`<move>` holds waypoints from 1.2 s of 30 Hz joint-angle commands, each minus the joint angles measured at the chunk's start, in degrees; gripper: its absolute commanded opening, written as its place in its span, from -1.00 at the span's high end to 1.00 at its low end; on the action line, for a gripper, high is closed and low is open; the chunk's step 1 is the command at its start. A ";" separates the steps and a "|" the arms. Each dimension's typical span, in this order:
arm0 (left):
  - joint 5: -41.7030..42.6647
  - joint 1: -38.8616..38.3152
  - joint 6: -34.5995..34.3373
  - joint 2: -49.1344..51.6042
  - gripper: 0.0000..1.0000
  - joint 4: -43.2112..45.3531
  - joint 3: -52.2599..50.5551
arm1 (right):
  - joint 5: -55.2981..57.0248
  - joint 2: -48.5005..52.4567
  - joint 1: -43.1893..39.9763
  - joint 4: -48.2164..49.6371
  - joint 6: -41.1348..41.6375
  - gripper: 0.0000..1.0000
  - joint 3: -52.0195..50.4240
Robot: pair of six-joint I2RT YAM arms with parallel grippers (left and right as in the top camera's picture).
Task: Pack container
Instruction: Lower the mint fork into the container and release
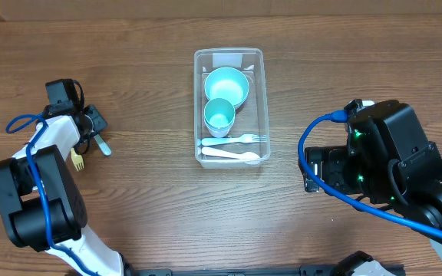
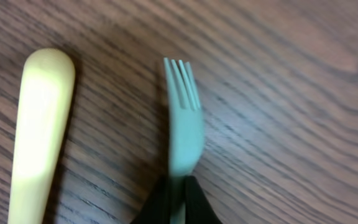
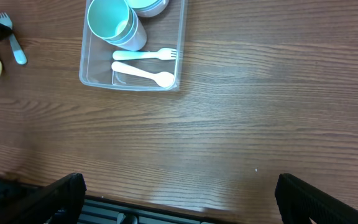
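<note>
The clear container (image 1: pixel 265 107) stands at the table's middle. It holds a blue bowl (image 1: pixel 226 86), a blue cup (image 1: pixel 219 116), a light blue fork (image 1: pixel 232 139) and a white spoon (image 1: pixel 232 155). My left gripper (image 1: pixel 93 132) is at the far left, shut on the handle of a light blue fork (image 2: pixel 184 124), low over the wood; its jaws (image 2: pixel 178 199) pinch the handle. A yellow fork (image 1: pixel 77 159) lies just beside it, its handle (image 2: pixel 39 124) showing in the left wrist view. My right gripper (image 3: pixel 179 199) is open and empty, right of the container (image 3: pixel 129 86).
The right arm's body (image 1: pixel 390 161) and blue cable fill the right side of the overhead view. The left arm's base (image 1: pixel 155 271) sits at the front left. The table's front edge (image 3: pixel 166 208) runs under the right gripper.
</note>
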 commanded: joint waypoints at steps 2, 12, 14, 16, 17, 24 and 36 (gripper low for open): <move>4.13 0.20 2.10 -6.71 0.92 -1.75 0.31 | 0.37 -0.22 0.20 0.15 0.09 -1.00 0.07; 12.57 -6.67 11.04 -23.41 0.92 -3.50 0.31 | 0.37 -0.22 0.20 0.15 0.09 -1.00 0.07; 16.00 -10.75 18.01 -25.59 0.92 -3.39 0.31 | 0.37 -0.22 0.20 0.15 0.09 -1.00 0.07; 19.39 -15.02 26.95 -26.99 0.92 -3.52 0.31 | 0.37 -0.22 0.20 0.15 0.09 -1.00 0.07; 21.79 -17.99 32.83 -27.61 0.92 -3.72 0.31 | 0.37 -0.22 0.20 0.15 0.09 -1.00 0.07; 35.93 -33.14 65.79 -28.06 0.92 -5.92 0.31 | 0.37 -0.22 0.20 0.15 0.09 -1.00 0.07; 35.74 -41.00 73.61 -25.31 0.92 -5.97 0.31 | 0.37 -0.22 0.20 0.15 0.09 -1.00 0.07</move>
